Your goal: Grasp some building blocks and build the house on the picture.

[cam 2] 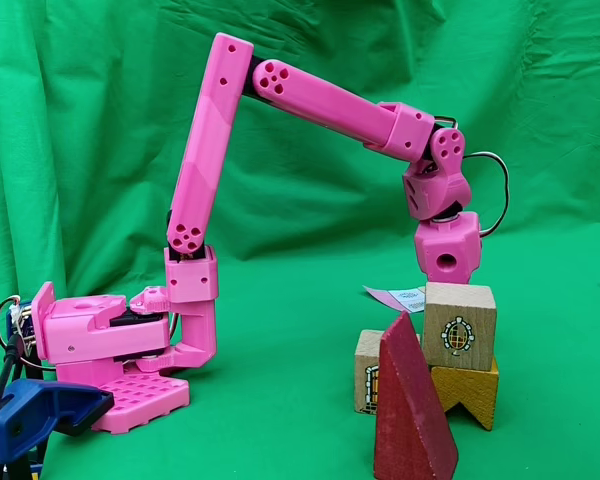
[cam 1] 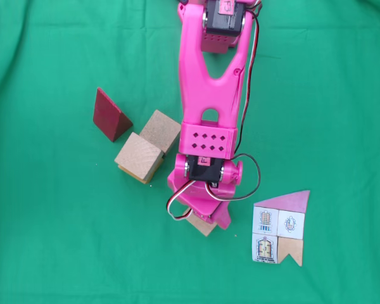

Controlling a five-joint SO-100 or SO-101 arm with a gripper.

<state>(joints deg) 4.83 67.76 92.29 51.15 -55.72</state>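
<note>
Gripper [cam 1: 202, 218] clamped on wood cube [cam 1: 201, 225] mid-cloth; two cubes [cam 1: 149, 147], red wedge [cam 1: 110, 115] toward left edge; paper house [cam 1: 280, 228] toward right edge.

Red wedge [cam 1: 111, 114] lying beside two touching wood cubes [cam 1: 149, 147], maybe a third [cam 1: 201, 224] near paper house [cam 1: 282, 227].

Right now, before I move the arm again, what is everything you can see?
Light-wood cubes: two, pale tan, touching, left of the arm in a fixed view; one sits on the yellow notched block.
Dark red triangular wedge: one, left of the cubes.
Tan wooden block: one, partly hidden under the gripper.
Paper house cut-out: one, pink roof, lower right.
Green cloth: one, underneath everything.
Blue clamp: one, by the base.
Pink arm: one.
Gripper: one, pink, opening unclear.
</note>
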